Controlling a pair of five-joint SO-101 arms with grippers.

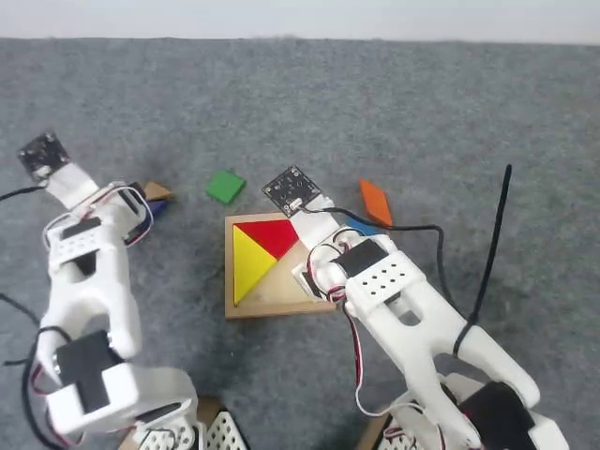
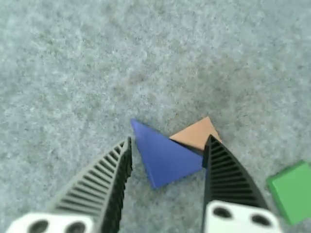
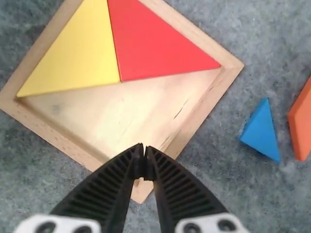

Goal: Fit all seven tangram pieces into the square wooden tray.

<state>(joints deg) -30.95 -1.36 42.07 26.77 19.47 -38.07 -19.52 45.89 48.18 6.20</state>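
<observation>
In the left wrist view my left gripper (image 2: 170,143) is open, one finger on each side of a dark blue triangle (image 2: 167,158) lying on the grey carpet. A tan triangle (image 2: 197,133) touches the blue one's far edge. From above, that gripper (image 1: 141,202) sits at the left, by the tan piece (image 1: 157,191). The wooden tray (image 1: 281,286) holds a yellow triangle (image 1: 247,264) and a red triangle (image 1: 272,234). My right gripper (image 3: 144,148) is shut and holds nothing, above the tray's rim (image 3: 204,104) near a corner.
A green square (image 1: 225,186) lies between the left gripper and the tray. An orange parallelogram (image 1: 376,202) and a light blue triangle (image 3: 261,131) lie on the carpet just right of the tray. Black cables run along the right arm.
</observation>
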